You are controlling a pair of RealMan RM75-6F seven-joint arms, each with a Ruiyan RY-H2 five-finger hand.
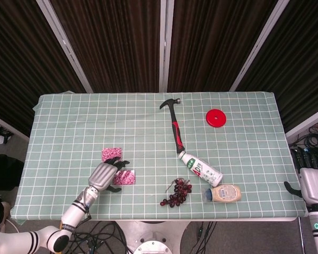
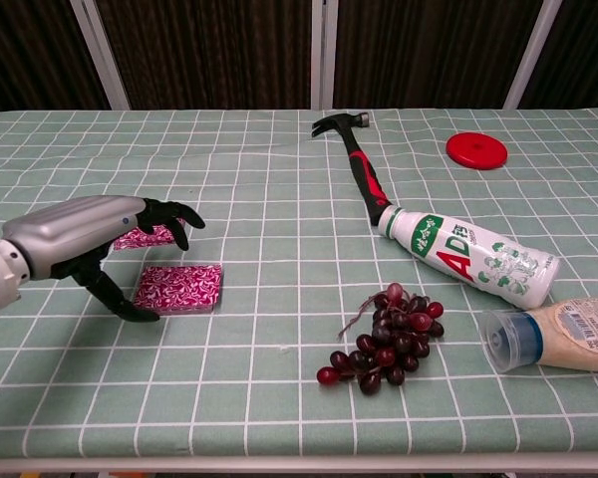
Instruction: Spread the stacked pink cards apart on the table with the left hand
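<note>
I'm hovering my left hand over the near pink card, fingers spread and curled, holding nothing; the second card is lying at its twelve o'clock.

We see a table under a green checked cloth. Lying on it: two pink cards, one farther back and one nearer the front edge, set apart; a hammer with a red-and-black handle; a red disc; a white bottle on its side; a bunch of dark grapes; a beige jar on its side.
</note>
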